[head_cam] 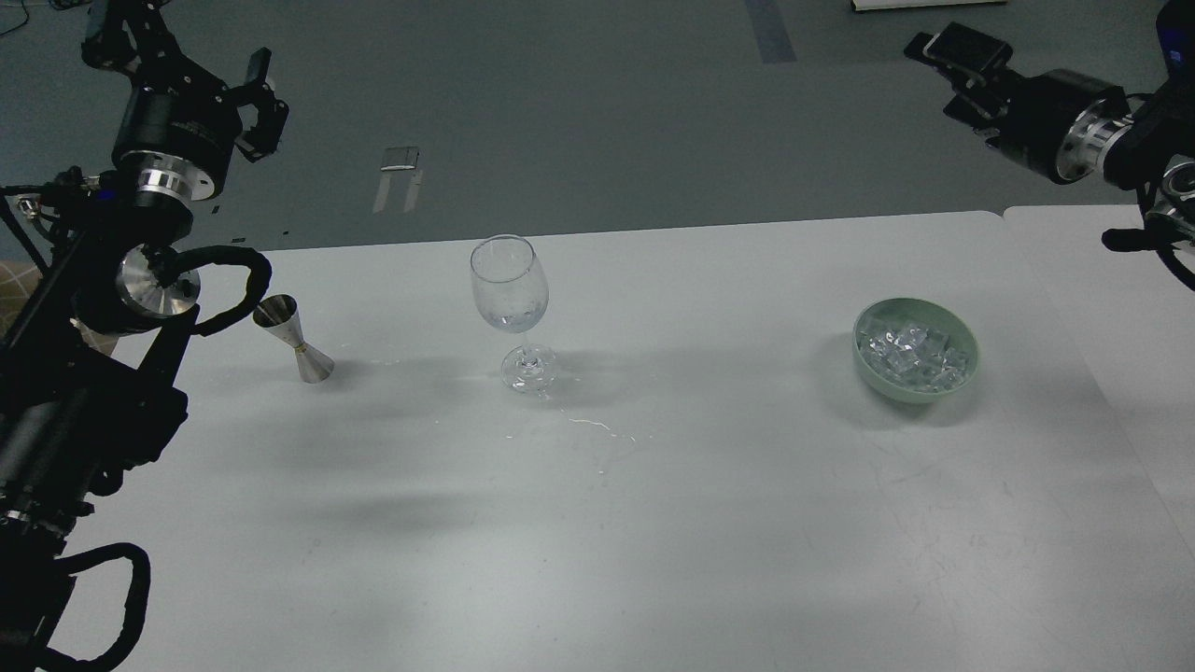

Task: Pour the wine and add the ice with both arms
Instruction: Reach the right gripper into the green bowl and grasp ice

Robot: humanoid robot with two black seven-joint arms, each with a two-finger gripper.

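Note:
A steel jigger [295,337] stands at the table's left. A clear stemmed glass [510,297] stands upright in the middle. I cannot make out wine in either one. Several ice cubes [907,349] lie in a pale green bowl [934,389] at the right. My left gripper [187,58] is raised beyond the table's far left corner, above and behind the jigger, open and empty. My right gripper [960,73] is raised beyond the far right edge, well above the bowl, its fingers apart and empty.
The white table [653,541] carries a thin trail of spilled clear liquid [597,431] just in front of the glass foot. A second table [1102,280] adjoins at the right. Grey floor lies beyond the far edge.

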